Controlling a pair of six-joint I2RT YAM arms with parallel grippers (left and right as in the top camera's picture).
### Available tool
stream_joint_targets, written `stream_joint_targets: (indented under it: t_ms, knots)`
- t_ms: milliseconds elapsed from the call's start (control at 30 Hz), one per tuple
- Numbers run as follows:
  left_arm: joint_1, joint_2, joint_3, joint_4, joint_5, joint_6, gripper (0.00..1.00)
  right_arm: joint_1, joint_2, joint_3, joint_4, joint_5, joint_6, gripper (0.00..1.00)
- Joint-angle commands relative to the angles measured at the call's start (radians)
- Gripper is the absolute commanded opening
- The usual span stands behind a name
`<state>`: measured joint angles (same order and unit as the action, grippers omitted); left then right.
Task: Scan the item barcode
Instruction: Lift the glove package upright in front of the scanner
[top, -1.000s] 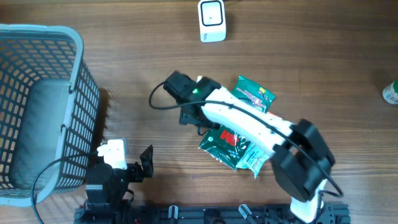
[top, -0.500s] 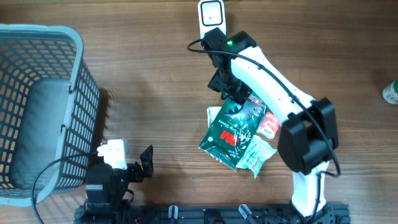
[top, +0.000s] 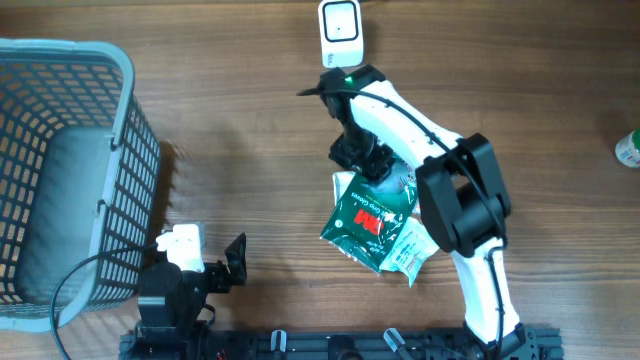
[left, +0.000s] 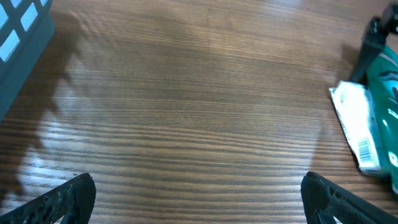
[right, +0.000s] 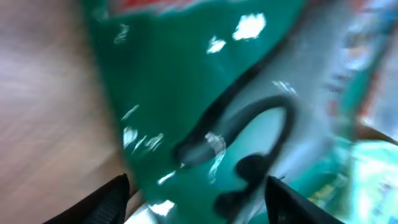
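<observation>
Right pincer (top: 360, 158) has swung across from the left. The green packet (top: 368, 215) now lies right under it, the scanner (top: 341, 30) just beyond. Fingers spread, grasp impossible to tell; barcode not yet presented.

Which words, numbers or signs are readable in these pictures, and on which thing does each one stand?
Only text on the green packet can be read.
green packet: red '3M' and white 'Grip Gloves', readable overhead, blurred in the right wrist view.
white packet: a barcode, its digits too small to read.
scanner: only a dark rounded square, no words.
</observation>
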<state>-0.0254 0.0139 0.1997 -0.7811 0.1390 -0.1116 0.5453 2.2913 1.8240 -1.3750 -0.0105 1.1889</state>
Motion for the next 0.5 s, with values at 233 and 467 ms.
stream_joint_targets:
  t_ms: [233,467]
  knots:
    - [-0.003,-0.007,-0.005,0.002,-0.002,-0.009,1.00,-0.001,0.013,0.023,-0.172,0.100,0.066,0.59]
    - [-0.003,-0.007,-0.005,0.002,-0.002,-0.009,1.00,0.003,0.027,-0.051,-0.157,0.089,0.042,0.69]
